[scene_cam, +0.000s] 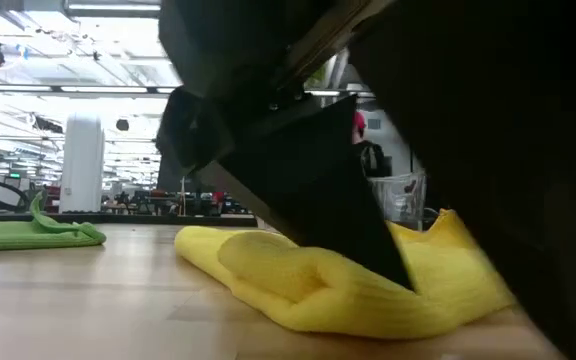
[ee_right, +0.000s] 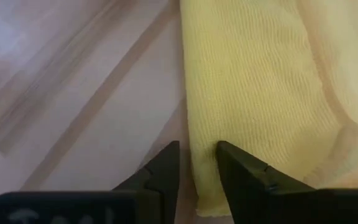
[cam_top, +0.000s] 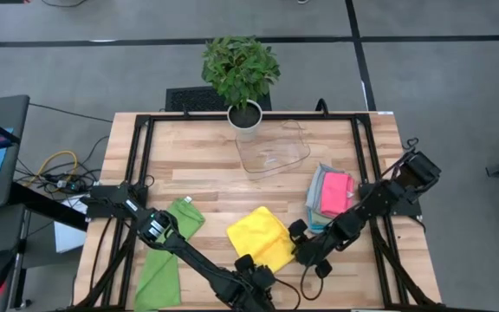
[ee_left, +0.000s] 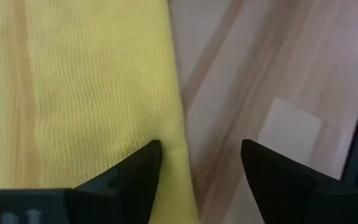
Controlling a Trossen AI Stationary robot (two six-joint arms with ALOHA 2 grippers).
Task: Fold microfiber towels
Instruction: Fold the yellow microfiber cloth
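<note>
Both grippers sit at the yellow towel on the table: left gripper jaws open over its edge, right gripper jaws narrowly parted, gripping nothing; green towel, pink towel and potted plant nearby.

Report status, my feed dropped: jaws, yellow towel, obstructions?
Left gripper open at yellow towel edge. Right gripper open, narrower gap, at other end of same edge. Towel flat, not gripped. Nothing in the way.
</note>
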